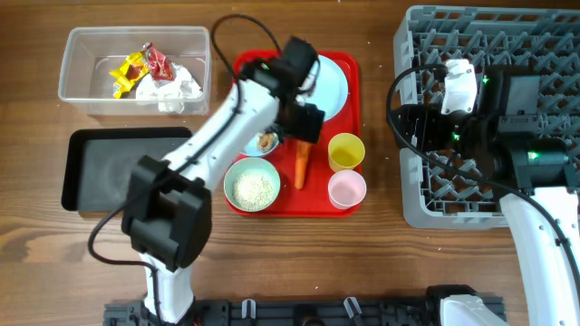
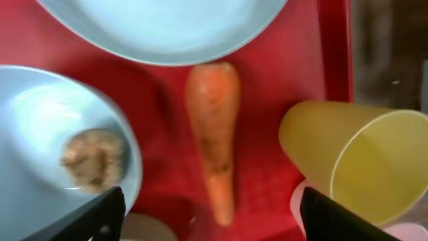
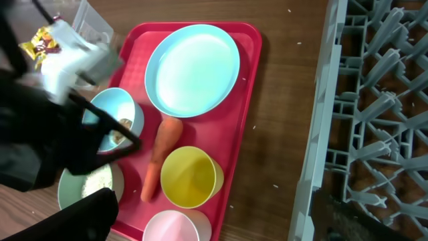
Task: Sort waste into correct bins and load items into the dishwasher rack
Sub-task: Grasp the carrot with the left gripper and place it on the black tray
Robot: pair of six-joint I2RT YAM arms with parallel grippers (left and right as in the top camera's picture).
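Note:
My left gripper [image 1: 304, 127] [image 2: 214, 224] is open and empty, hovering just above the orange carrot [image 1: 300, 165] [image 2: 214, 134] on the flat red tray [image 1: 353, 68]. Around the carrot sit the light blue plate [image 1: 328, 86], a bowl with a brown lump [image 1: 265, 142] [image 2: 90, 161], a bowl of rice [image 1: 252, 185], the yellow cup [image 1: 346, 151] [image 3: 190, 177] and the pink cup [image 1: 346, 189]. The clear tub [image 1: 82, 45] holds yellow and red wrappers [image 1: 136, 71] and tissue [image 1: 174, 91]. My right gripper [image 1: 408, 125] [image 3: 214, 224] is open and empty, by the grey rack's [image 1: 480, 27] left edge.
The shallow black tray [image 1: 113, 167] lies left of the red tray, below the clear tub. The left arm stretches across the table from the front edge. The right arm lies over the rack. Small white crumbs dot the wood between red tray and rack.

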